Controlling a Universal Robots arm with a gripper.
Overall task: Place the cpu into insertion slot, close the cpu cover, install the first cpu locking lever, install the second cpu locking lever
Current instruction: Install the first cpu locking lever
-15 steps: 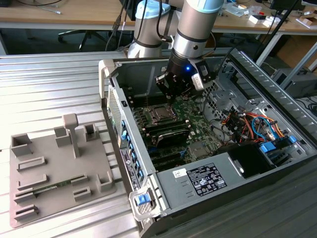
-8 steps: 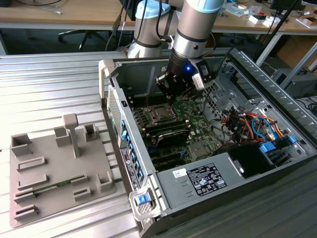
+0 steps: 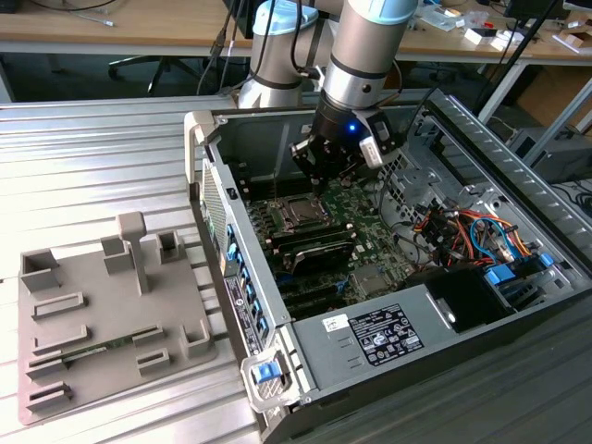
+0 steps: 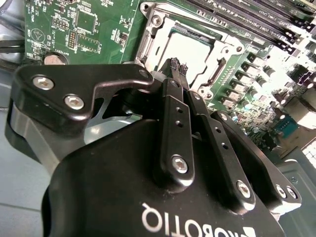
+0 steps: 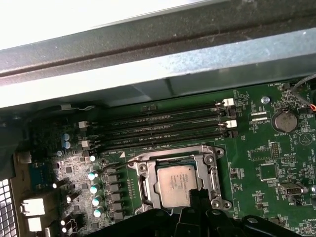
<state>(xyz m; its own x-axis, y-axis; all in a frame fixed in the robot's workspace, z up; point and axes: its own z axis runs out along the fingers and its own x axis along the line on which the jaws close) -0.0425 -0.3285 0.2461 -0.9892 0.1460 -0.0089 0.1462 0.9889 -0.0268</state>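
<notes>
The cpu [image 5: 174,185] lies flat in the insertion slot [image 3: 298,213], its silvery face up. The cpu cover [image 5: 213,165], a shiny metal frame, lies down around the chip, which shows through its window. A thin wire lever [image 5: 127,162] runs off one corner of the frame. My gripper [image 4: 178,65] hangs just above one edge of the socket with its black fingers [image 4: 174,123] pressed together and nothing between them. In the exterior view the gripper [image 3: 319,180] is inside the open computer case, right over the socket. In the second wrist view the cpu [image 4: 190,47] shows beyond the fingertips.
The green motherboard [image 5: 266,148] carries long black memory slots [image 5: 163,131] beside the socket and a coin battery [image 5: 285,120]. Case walls [image 3: 208,166] surround the board. Coloured cables [image 3: 462,227] lie at the exterior view's right. A grey fixture plate [image 3: 102,314] sits outside the case on the exterior view's left.
</notes>
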